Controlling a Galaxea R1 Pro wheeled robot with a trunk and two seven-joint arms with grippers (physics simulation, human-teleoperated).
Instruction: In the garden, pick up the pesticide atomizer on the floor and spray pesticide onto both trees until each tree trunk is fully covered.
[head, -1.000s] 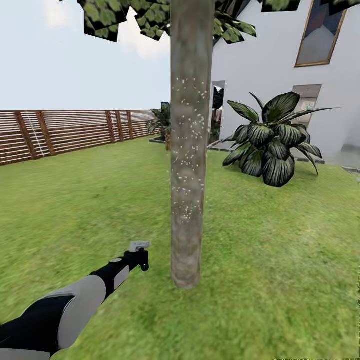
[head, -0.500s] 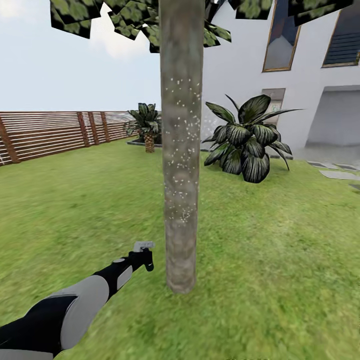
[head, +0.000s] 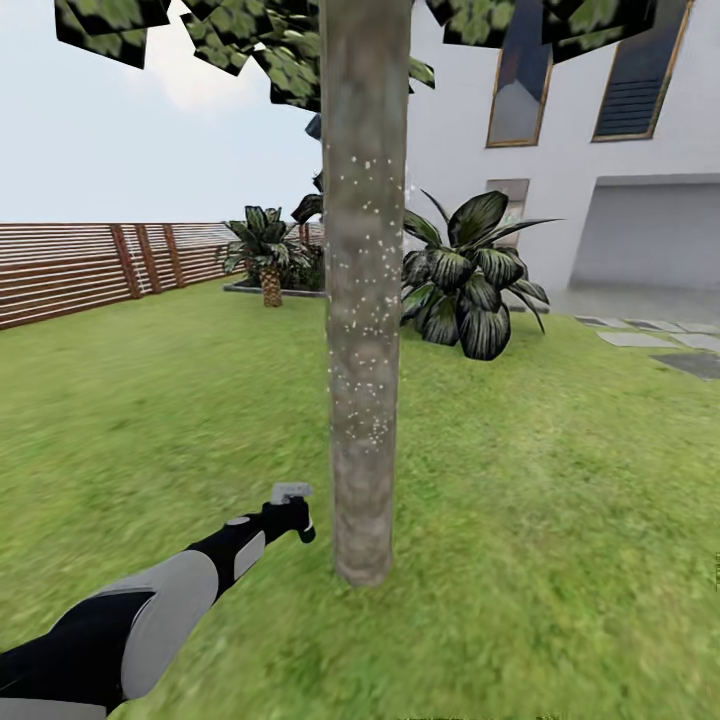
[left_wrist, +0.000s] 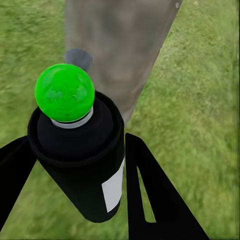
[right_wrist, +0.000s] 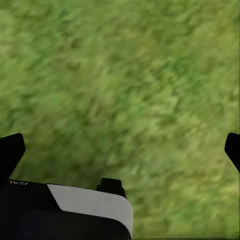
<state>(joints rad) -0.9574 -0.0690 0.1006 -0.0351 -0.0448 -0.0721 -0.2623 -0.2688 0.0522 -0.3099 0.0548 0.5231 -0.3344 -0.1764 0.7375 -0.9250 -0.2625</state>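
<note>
Centrally in the head view stands one tree trunk (head: 364, 300), its mid-section dotted with white specks of pesticide (head: 362, 310), while the lowest part near the lawn (head: 560, 480) and the stretch under the crown look bare; coverage is judged partial. At lower left of that frame the left arm reaches toward the trunk base, and its left claw (head: 290, 515) carries the pesticide atomizer (head: 291, 492), seen there as a small black bottle. The left wrist view shows the two black fingers (left_wrist: 150, 190) closed around the black bottle with its white label (left_wrist: 114, 187), a bright green cap or marker on top, and the trunk close ahead. Pick-up is thus done; finishing this trunk and treating a second tree remain. The right claw (right_wrist: 120, 150) hangs spread wide and empty over blurred grass. Hidden or unclear: the nozzle's exact aim, the trunk's far side, most of the crown cut off at the top edge, and any second tree. A broad-leaved plant (head: 470, 280), slat fence (head: 90, 265) and white house (head: 600, 200) fill the background.
</note>
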